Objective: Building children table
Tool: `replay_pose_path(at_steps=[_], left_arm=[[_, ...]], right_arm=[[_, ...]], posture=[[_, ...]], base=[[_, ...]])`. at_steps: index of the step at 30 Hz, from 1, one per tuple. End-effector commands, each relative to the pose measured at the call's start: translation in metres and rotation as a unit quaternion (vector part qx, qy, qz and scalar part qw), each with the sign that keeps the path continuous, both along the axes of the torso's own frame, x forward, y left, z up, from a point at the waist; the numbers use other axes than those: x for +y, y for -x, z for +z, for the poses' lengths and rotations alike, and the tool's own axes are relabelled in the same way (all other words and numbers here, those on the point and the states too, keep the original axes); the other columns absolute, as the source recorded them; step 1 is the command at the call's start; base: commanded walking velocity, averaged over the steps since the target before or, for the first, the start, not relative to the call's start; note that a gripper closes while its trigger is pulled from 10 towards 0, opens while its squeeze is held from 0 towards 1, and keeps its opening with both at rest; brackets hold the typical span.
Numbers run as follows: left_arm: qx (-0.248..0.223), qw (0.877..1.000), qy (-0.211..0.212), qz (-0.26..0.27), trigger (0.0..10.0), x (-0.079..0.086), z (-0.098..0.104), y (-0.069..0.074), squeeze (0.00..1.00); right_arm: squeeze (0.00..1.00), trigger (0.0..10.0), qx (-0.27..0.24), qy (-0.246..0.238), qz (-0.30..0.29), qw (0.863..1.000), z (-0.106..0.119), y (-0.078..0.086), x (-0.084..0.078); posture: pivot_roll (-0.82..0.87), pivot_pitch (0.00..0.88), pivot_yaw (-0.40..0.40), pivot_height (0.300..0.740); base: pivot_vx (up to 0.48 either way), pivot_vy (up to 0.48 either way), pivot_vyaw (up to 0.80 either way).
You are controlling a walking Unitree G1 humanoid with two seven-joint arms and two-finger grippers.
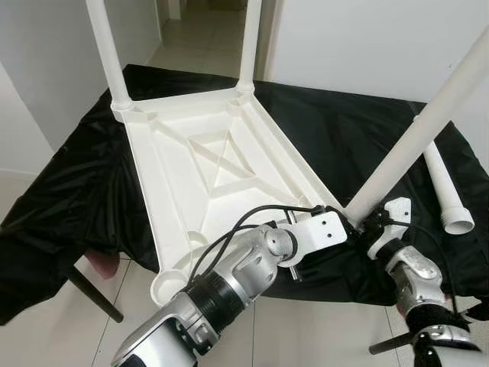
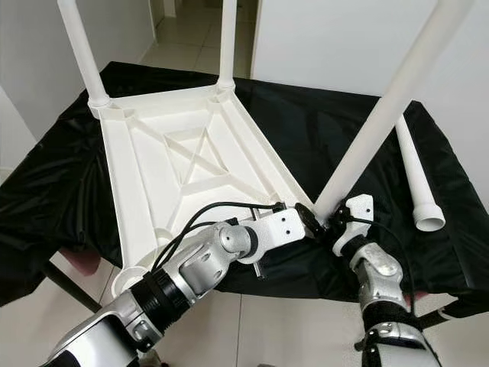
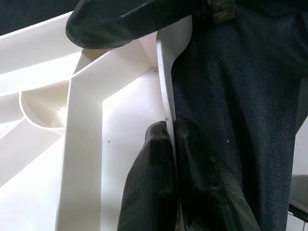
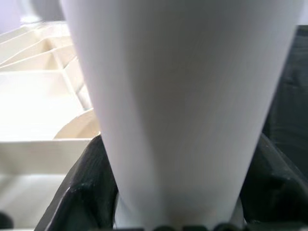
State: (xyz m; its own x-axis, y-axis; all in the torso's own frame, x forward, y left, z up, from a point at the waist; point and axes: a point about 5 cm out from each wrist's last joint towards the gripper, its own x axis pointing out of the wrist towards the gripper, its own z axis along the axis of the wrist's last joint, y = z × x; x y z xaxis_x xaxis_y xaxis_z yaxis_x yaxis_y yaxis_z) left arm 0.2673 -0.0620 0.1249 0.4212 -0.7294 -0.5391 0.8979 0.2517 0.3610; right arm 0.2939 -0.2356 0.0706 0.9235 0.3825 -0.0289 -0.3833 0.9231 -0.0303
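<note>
Black fingers (image 3: 159, 183) of the left gripper (image 3: 169, 144) are pinched together on the thin white side rim of the upside-down kids' tabletop (image 1: 206, 168), near its front right corner. Right gripper (image 4: 180, 192) has its fingers (image 4: 82, 187) clamped w/ a white leg (image 1: 428, 115) between them, low on the tube; the leg leans up & away to the robot's right, its foot end right at that same corner of the tabletop, just beside the left gripper. Can't tell if the leg is seated in its socket. Tabletop lies underside up, ribs & an X-brace showing, on a desk covered w/ a black cloth (image 1: 344, 130). Two more legs stand upright in the far corners: far left leg (image 1: 107, 53) & far right leg (image 1: 250, 46). Near left corner socket (image 1: 166, 287) is open, overhanging the desk edge. A loose leg (image 1: 447, 191) lies on the cloth at the right, well apart from the tabletop. Pale tiled floor (image 1: 191, 34) runs beyond the desk.
</note>
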Motion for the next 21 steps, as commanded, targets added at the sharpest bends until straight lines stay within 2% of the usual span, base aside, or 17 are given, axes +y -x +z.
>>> replay_pose_path(at_steps=[1,2,5,7,8,9,10,11,13,14,15,19,20,21], left_arm=[[-0.015,1.000,0.003,-0.026,10.0,-0.011,0.006,0.006,0.00],[-0.015,1.000,0.003,-0.026,10.0,-0.011,0.006,0.006,0.00],[-0.015,1.000,0.003,-0.025,10.0,-0.011,0.006,0.006,0.00],[-0.015,1.000,0.003,-0.025,10.0,-0.011,0.006,0.006,0.00],[-0.015,1.000,0.003,-0.024,10.0,-0.011,0.006,0.005,0.00],[-0.015,1.000,0.003,-0.024,10.0,-0.011,0.006,0.005,0.00],[-0.016,1.000,0.004,-0.023,10.0,-0.011,0.006,0.005,0.00],[-0.016,1.000,0.004,-0.023,10.0,-0.011,0.006,0.005,0.00],[-0.016,1.000,0.004,-0.022,10.0,-0.011,0.006,0.005,0.00],[-0.016,1.000,0.004,-0.022,10.0,-0.011,0.006,0.005,0.00],[-0.016,1.000,0.005,-0.021,10.0,-0.011,0.006,0.004,0.00],[-0.016,1.000,0.005,-0.021,10.0,-0.011,0.006,0.004,0.00],[-0.015,1.000,0.005,-0.022,10.0,-0.011,0.006,0.005,0.00],[-0.015,1.000,0.004,-0.023,10.0,-0.011,0.006,0.005,0.00]], right_arm=[[0.00,10.0,0.129,0.011,-0.007,0.992,-0.050,0.023,0.016],[0.00,10.0,0.129,0.011,-0.007,0.992,-0.050,0.023,0.016],[0.00,10.0,0.108,0.012,-0.073,0.991,-0.046,0.014,0.023],[0.00,10.0,0.108,0.012,-0.073,0.991,-0.046,0.014,0.023],[0.00,10.0,0.103,0.004,-0.099,0.990,-0.044,0.011,0.025],[0.00,10.0,0.103,0.004,-0.099,0.990,-0.044,0.011,0.025],[0.00,10.0,0.095,-0.019,-0.183,0.978,-0.039,0.002,0.031],[0.00,10.0,0.095,-0.019,-0.183,0.978,-0.039,0.002,0.031],[0.00,10.0,0.091,-0.027,-0.244,0.965,-0.036,-0.002,0.035],[0.00,10.0,0.091,-0.027,-0.244,0.965,-0.036,-0.002,0.035],[0.00,10.0,0.077,-0.015,-0.290,0.954,-0.034,-0.003,0.038],[0.00,10.0,0.074,-0.011,-0.303,0.950,-0.034,-0.003,0.040],[0.00,10.0,0.081,-0.023,-0.316,0.945,-0.036,-0.003,0.045],[0.00,10.0,0.085,-0.032,-0.313,0.946,-0.036,-0.004,0.054]], posture=[[0.01,0.035,-0.007,0.740],[0.01,0.035,-0.007,0.740],[0.01,0.038,-0.008,0.740],[0.01,0.038,-0.008,0.740],[0.01,0.038,-0.008,0.740],[0.01,0.038,-0.008,0.740],[0.01,0.038,-0.012,0.740],[0.01,0.038,-0.012,0.740],[0.01,0.034,-0.014,0.740],[0.01,0.034,-0.014,0.740],[0.01,0.034,-0.014,0.740],[0.01,0.034,-0.014,0.740],[0.01,0.028,-0.009,0.740],[0.01,0.024,-0.008,0.740]], base=[[0.000,0.000,0.00],[0.000,0.000,0.00],[0.000,0.000,0.00],[0.000,0.000,0.00],[0.000,0.000,0.00],[0.000,0.000,0.00],[0.000,0.000,0.00],[0.000,0.000,0.00],[0.000,0.000,0.00],[0.000,0.000,0.00],[0.000,0.000,0.00],[0.000,0.000,0.00],[0.000,0.000,0.00],[0.000,0.000,0.00]])
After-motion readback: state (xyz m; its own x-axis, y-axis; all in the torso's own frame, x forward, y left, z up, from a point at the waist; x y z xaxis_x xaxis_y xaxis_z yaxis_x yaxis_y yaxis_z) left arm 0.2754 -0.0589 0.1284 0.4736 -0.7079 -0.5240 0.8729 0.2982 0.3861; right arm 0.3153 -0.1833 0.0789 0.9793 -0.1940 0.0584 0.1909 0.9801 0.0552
